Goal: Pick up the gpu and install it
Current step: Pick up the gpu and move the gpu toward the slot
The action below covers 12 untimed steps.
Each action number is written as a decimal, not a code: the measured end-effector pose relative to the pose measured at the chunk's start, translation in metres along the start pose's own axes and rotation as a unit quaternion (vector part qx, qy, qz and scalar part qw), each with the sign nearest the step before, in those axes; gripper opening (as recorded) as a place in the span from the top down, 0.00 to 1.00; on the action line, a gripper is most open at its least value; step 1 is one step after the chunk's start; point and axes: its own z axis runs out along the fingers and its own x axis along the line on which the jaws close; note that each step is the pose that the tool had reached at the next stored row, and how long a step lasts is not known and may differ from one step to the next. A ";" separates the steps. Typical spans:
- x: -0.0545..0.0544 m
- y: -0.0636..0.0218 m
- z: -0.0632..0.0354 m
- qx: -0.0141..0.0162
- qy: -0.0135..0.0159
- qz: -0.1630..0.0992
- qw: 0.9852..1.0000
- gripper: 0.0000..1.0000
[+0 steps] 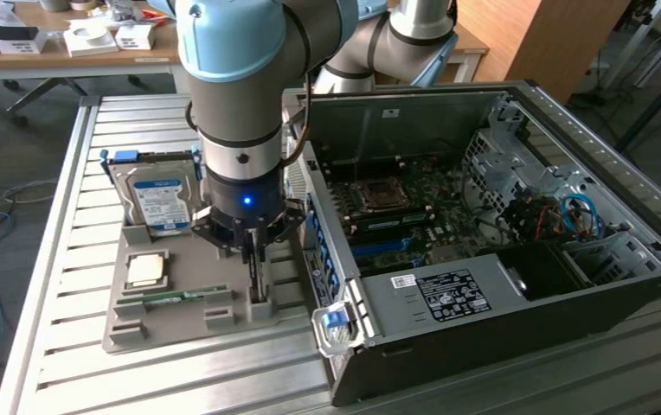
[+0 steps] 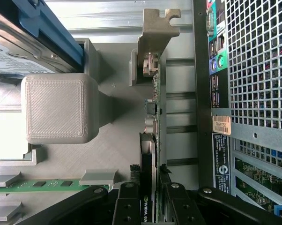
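Exterior view: slatted table, desk behind — gripper at gpu.

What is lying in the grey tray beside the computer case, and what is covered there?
The grey tray holds a hard drive, a square chip, a green memory stick and the gpu, standing on edge. The gripper above covers part of the gpu's top edge.

Worktop: silver, ribbed slats. Tray: plain grey. Hard drive: silver, blue label. Memory stick: green. Gpu: black face, pale lettering. Gripper: black. Computer case: black, white label. Arm: pale blue, grey.
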 end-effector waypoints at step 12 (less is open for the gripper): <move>0.000 0.0000 0.0001 0.000 0.001 -0.012 1.000 0.74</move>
